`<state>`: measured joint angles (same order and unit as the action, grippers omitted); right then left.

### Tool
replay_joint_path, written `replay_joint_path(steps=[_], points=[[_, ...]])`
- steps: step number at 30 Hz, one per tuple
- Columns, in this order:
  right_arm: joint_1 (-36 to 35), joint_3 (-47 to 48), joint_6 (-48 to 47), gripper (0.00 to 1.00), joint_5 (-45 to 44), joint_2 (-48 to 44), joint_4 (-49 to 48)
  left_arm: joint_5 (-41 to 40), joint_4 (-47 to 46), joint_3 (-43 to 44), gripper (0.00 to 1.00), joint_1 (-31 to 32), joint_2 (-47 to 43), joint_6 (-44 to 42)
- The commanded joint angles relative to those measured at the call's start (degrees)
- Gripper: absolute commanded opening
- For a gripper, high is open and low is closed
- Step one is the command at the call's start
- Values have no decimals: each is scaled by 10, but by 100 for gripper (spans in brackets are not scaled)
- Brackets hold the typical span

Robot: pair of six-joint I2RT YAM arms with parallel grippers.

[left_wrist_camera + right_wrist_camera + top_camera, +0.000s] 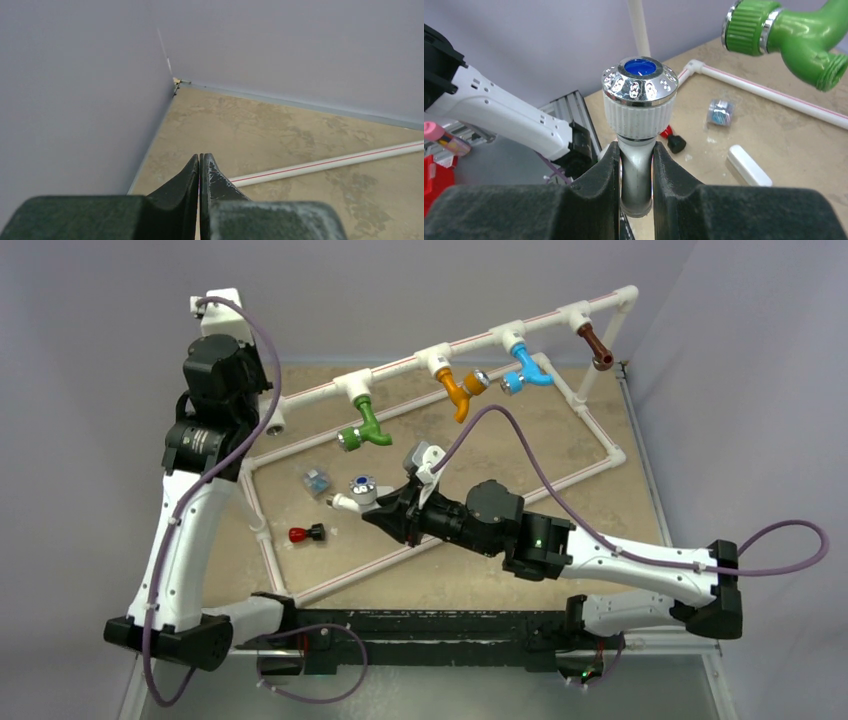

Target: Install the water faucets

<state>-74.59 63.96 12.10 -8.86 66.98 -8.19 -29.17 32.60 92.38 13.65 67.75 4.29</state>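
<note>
Right wrist view: the right gripper clamps the white faucet by its stem.
Its long axis runs straight out from the gripper, blue-capped knob facing up, near the green faucet; the left gripper has its jaws pressed together, empty.

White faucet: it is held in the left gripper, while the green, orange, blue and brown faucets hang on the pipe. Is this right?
No. The right gripper holds the white faucet, as the right wrist view shows; the left gripper is shut and empty. The green, orange, blue and brown faucets do hang on the pipe.
</note>
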Motion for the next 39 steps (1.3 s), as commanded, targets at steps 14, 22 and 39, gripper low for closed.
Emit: replay_joint_path(steps=[14, 22, 39], points=[[-1, 142, -85, 0, -170, 144, -93, 113, -6, -75, 0, -134, 63, 77], [23, 218, -115, 0, -136, 217, -27, 164, -4, -96, 0, -133, 75, 82], [102, 335, -88, 0, -158, 327, 33, 207, -1, -97, 0, -134, 87, 89]])
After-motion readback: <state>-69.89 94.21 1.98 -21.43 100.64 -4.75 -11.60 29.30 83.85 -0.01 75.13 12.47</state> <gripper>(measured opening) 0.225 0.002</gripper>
